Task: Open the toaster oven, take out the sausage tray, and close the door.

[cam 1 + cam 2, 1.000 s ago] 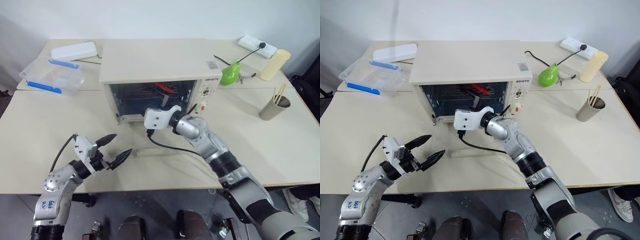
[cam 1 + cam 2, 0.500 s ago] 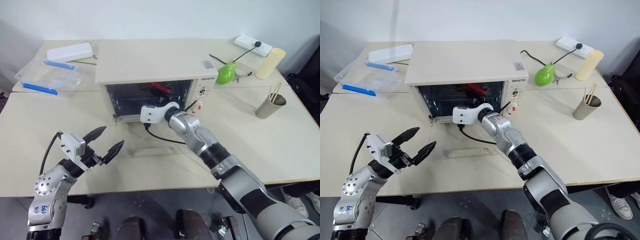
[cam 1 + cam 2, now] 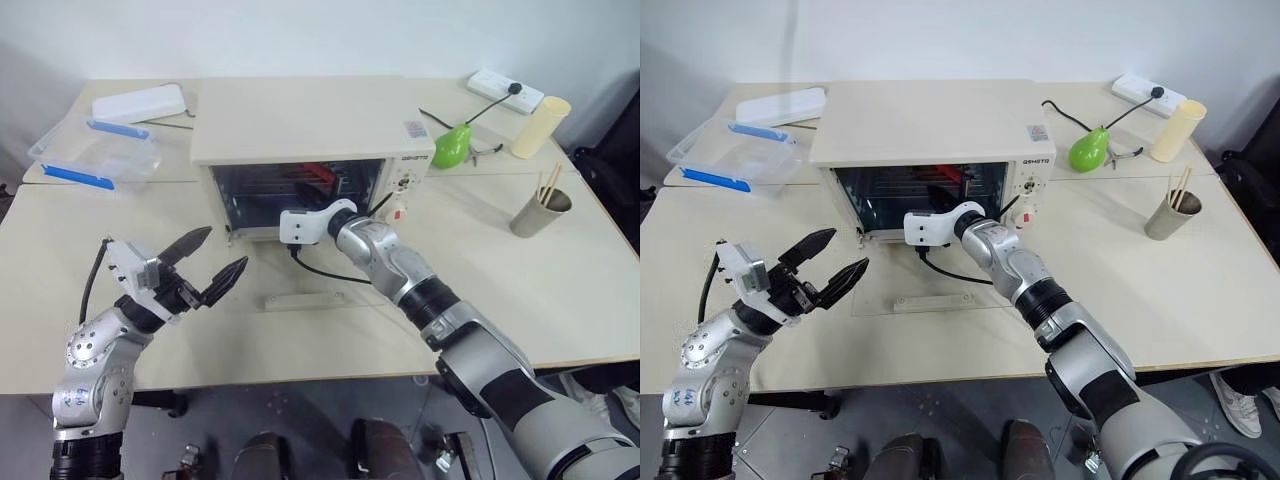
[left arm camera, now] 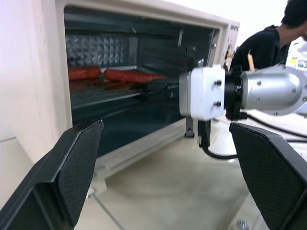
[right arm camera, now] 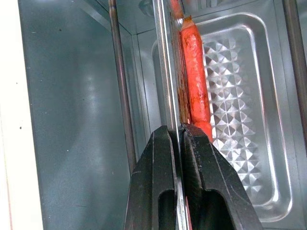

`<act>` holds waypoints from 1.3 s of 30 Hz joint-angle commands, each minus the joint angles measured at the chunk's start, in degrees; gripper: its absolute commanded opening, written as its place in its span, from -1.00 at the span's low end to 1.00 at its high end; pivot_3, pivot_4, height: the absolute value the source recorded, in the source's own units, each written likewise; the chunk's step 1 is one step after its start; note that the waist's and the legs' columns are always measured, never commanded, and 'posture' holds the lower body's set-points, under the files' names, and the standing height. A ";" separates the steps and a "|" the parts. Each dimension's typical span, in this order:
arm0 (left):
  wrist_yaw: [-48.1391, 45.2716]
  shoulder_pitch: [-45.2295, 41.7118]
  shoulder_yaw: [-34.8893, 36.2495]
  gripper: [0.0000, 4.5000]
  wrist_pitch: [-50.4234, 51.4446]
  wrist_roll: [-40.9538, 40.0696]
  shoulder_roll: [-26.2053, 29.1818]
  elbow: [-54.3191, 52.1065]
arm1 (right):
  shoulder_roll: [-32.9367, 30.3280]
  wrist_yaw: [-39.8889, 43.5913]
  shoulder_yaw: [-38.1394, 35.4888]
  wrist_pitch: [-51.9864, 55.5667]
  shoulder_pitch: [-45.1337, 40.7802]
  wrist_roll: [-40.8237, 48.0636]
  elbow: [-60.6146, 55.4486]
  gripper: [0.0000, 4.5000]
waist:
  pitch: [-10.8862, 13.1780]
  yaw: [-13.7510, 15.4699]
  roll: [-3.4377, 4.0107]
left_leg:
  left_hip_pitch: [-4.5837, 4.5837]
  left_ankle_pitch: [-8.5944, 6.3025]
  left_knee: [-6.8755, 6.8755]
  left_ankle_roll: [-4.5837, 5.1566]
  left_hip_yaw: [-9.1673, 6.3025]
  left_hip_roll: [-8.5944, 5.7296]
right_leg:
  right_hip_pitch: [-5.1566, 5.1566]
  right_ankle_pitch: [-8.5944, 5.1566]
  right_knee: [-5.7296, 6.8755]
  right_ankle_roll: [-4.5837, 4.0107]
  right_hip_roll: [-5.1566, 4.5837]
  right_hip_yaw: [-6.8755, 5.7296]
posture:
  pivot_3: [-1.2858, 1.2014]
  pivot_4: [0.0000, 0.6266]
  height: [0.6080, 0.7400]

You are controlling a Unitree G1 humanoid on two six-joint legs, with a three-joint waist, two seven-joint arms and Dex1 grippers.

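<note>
The left gripper (image 3: 213, 274) hangs nearest, in front of the oven (image 3: 310, 150) and off its left corner, its black fingers spread wide and empty. Between it and the oven lies the door (image 3: 940, 295), already swung down flat on the table (image 3: 520, 290), its glass facing up and its bar handle at the near edge. So the opening step looks done.

Past the door, the right gripper (image 5: 177, 143) reaches into the oven's mouth. In the right wrist view its two fingers are pressed together on the thin front rim of the tray (image 5: 240, 96), with a sausage (image 5: 195, 86) lying on the tray just behind the pinch. The left wrist view shows two sausages on the tray inside the oven, about mid-height. The tray is gripped but still wholly inside, so drawing it out and shutting the door are left.

The lowered door lies under the way out, and the tray will have to pass over it. The right arm's black cable (image 3: 330, 275) trails across the glass and could snag.

Farther off, left of the oven, stand a clear box (image 3: 95, 155) with blue clips and a white lid (image 3: 140, 102). Right of the oven are a green pear-shaped thing (image 3: 455, 146), a power strip (image 3: 508, 90), a pale cup (image 3: 537, 126) and a cup of sticks (image 3: 545, 212), all well clear.
</note>
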 commanded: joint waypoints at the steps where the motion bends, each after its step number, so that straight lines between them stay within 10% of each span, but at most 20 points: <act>1: 0.66 -3.52 2.05 1.00 0.83 -1.91 1.47 -1.00 | -0.59 0.07 -3.09 -3.04 -3.15 3.72 -6.26 -1.00 | 0.00 0.03 0.00 | -0.02 0.00 0.01 0.00 -0.02 -0.01 | 0.00 0.00 -0.01 0.00 0.00 -0.02 | 0.03 -0.52 1.00; 24: -1.08 -13.06 0.90 1.00 2.42 -0.70 2.89 6.67 | -10.78 21.65 -3.34 -5.86 13.96 9.46 -34.92 -1.00 | 0.06 -0.93 0.01 | -0.19 0.01 -0.02 -0.09 -0.25 -0.09 | -0.07 0.00 -0.02 0.01 0.00 -0.42 | 0.03 -0.52 1.00; 39: -6.11 -14.02 -0.52 1.00 7.90 -0.97 5.65 9.01 | -22.54 29.17 -10.96 -4.53 30.55 15.60 -54.96 -1.00 | 0.07 3.58 -0.01 | -0.17 0.01 0.10 -0.06 -0.24 -0.19 | 0.11 0.00 -0.24 0.01 -0.04 -0.41 | 0.03 -0.52 1.00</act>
